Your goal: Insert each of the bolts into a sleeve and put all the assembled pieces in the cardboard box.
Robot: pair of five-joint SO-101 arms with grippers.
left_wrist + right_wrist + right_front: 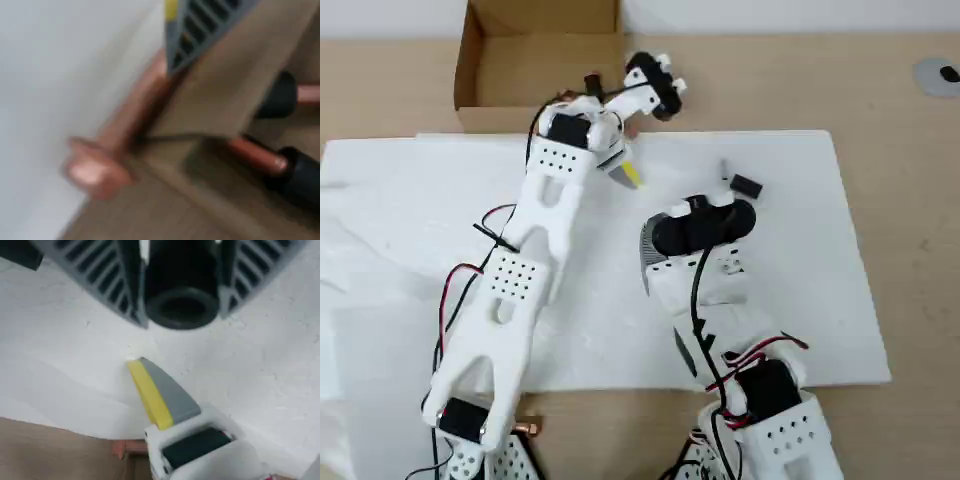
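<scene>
The right claw (182,319) is pressed together on a black sleeve (182,297). It pinches the sleeve across its sides, and the open bore end pokes out just past the tips. Directly under that sleeve is the white foam sheet (260,370). A little farther ahead of the right claw, at the far edge of the foam, sits the left claw (162,402). Just past it the head of a copper bolt (125,447) shows where the foam gives way to the wooden table (50,450). Whether the left claw is spread or pinching cannot be told. The bolt's shaft lies right against it and runs away from it along the seam between the foam's edge and the outer wall of the cardboard box (215,105). The bolt's flanged head is at the end farthest from the claw. Beyond that wall, inside the box, two assembled pieces lie on the floor, each a copper bolt pushed into a black sleeve. One assembled piece (282,95) is closer to the left claw and the second assembled piece (300,175) is farther from it, the two lying apart. From above, the left claw sits at the box's nearest wall, close to a corner. Behind the right claw, on the side of its wrist away from the left claw, a small black piece (747,185) lies on the foam.
</scene>
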